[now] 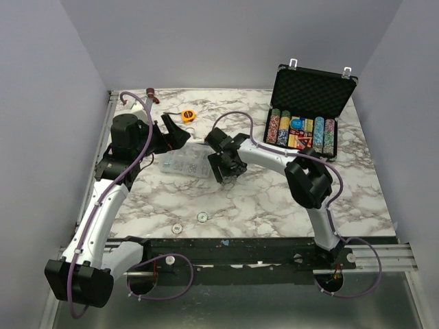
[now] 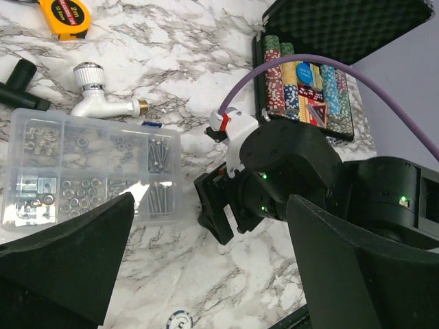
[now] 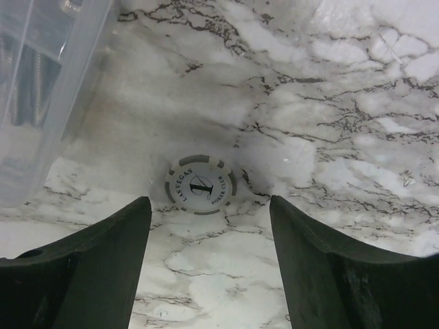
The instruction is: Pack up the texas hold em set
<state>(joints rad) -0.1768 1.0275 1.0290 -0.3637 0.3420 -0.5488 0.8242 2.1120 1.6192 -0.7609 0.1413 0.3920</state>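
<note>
right hand (image 3: 208, 200), jaws apart, over white chip (image 3: 200, 184); clear parts box (image 3: 41, 103) beside.

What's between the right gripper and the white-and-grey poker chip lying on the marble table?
Nothing visible. The white-and-grey poker chip lies flat on the marble table, centred just ahead of the open right gripper. The clear plastic compartment box sits to one side, apart from the chip and out of the approach.

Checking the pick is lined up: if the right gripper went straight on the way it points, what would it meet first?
Most likely the white, grey-edged round poker chip lying flat on the marble table, centred ahead of the open right gripper; its height above the chip is unclear.
</note>
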